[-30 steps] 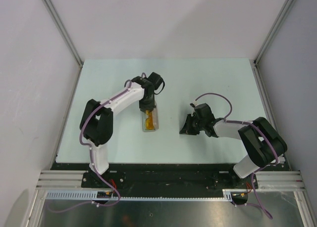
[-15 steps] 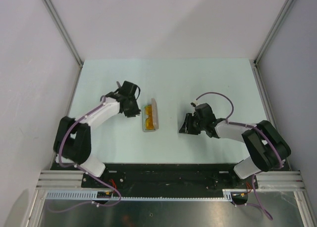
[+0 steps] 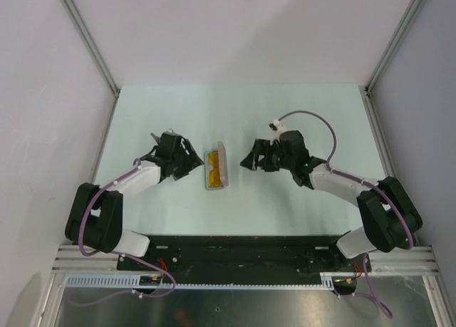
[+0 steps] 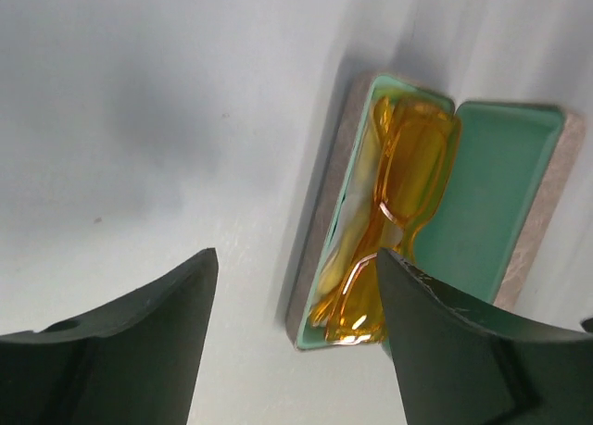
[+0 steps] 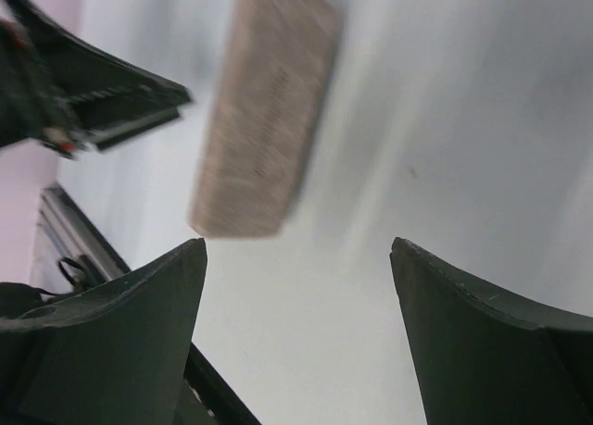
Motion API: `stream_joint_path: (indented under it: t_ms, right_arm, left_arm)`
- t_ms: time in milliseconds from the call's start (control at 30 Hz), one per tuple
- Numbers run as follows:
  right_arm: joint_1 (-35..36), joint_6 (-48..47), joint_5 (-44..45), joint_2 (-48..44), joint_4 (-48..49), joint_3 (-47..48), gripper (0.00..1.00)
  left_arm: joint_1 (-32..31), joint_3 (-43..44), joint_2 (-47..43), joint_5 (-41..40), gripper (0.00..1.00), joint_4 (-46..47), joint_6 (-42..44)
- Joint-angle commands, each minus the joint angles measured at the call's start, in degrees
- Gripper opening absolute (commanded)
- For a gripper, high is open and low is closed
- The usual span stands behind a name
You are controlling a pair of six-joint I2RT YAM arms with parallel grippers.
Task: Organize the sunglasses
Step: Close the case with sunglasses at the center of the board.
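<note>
The sunglasses [image 3: 213, 169], with translucent yellow-orange lenses, lie folded inside an open grey-beige case [image 3: 221, 154] in the middle of the table. In the left wrist view the sunglasses [image 4: 400, 203] rest in the case's green-lined left half, and the lid [image 4: 496, 193] lies open to the right. My left gripper [image 3: 191, 162] is just left of the case, open [image 4: 296, 254] and holding nothing. My right gripper [image 3: 249, 159] is a short way right of the case, also open [image 5: 297, 244] and holding nothing. The right wrist view shows the blurred outer side of the case [image 5: 267, 110].
The pale table [image 3: 299, 113] is bounded by grey walls at the back and sides with metal posts [image 3: 87, 38] at the corners. A black base rail [image 3: 235, 245] runs along the near edge. The left gripper's fingers [image 5: 102, 96] show beyond the case in the right wrist view.
My left gripper drew back from above the case to its left and opened. My right gripper opened and moved up and left, closer to the case. The sunglasses stayed in the case.
</note>
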Motion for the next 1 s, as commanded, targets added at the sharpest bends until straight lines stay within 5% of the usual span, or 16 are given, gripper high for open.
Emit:
stream_joint_path:
  t_ms: [0, 133, 367, 967]
  right_arm:
    - [0.20, -1.00, -5.38, 3.21, 7.12, 7.28, 0.86]
    - [0.11, -1.09, -7.41, 8.31, 7.49, 12.29, 0.86]
    - [0.11, -0.30, -11.11, 17.54, 5.37, 19.85, 0.78]
    - [1.61, 1.19, -12.08, 27.04, 2.48, 25.57, 0.70]
  left_arm:
    - [2.13, -0.50, -1.35, 1.18, 0.77, 8.54, -1.71]
    - [3.45, -0.59, 1.56, 4.69, 0.74, 12.58, -2.06]
    - [6.26, -5.51, 7.62, 17.00, 0.43, 26.13, -4.44]
    - [6.18, -7.45, 10.44, 19.02, 0.22, 28.94, -1.01]
